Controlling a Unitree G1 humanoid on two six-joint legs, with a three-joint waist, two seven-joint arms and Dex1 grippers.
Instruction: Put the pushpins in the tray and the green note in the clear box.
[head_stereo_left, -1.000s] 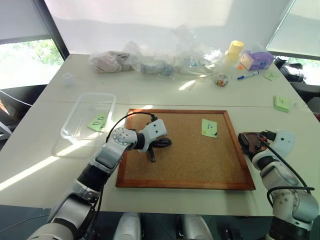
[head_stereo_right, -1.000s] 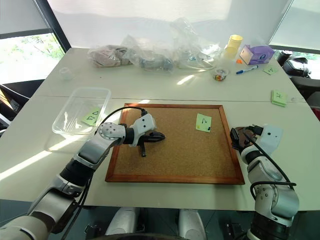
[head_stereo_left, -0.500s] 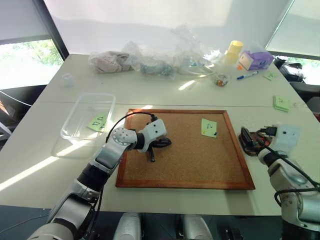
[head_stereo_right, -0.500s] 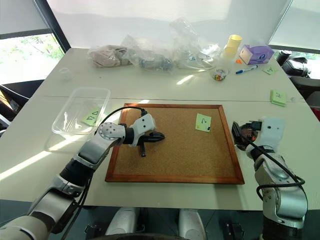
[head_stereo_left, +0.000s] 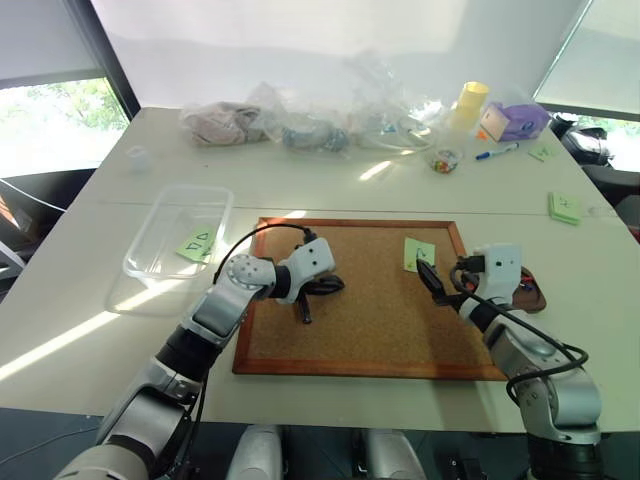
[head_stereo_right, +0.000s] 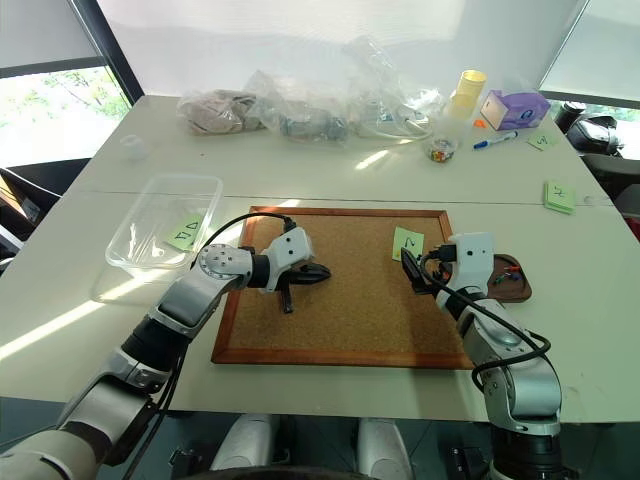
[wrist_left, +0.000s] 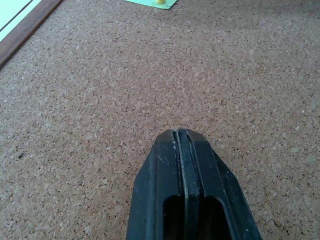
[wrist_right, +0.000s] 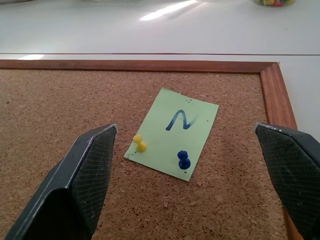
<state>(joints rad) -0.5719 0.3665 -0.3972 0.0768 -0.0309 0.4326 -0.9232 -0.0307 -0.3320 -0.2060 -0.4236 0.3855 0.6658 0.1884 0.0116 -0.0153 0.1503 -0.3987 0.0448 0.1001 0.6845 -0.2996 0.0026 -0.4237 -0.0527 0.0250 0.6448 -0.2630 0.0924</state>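
Presently, right gripper (wrist_right: 192, 170) gapes before the green note (wrist_right: 173, 132) — left gripper (wrist_left: 186, 150) closed, empty, over cork board (wrist_left: 100, 100).

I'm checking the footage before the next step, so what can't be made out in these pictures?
- Tray: its contents are too small to tell, and the right gripper covers its left side in the eye views.
- Clear box: the figures on the note inside are too small to read.
- Left wrist view: the green note is cut off by the edge.
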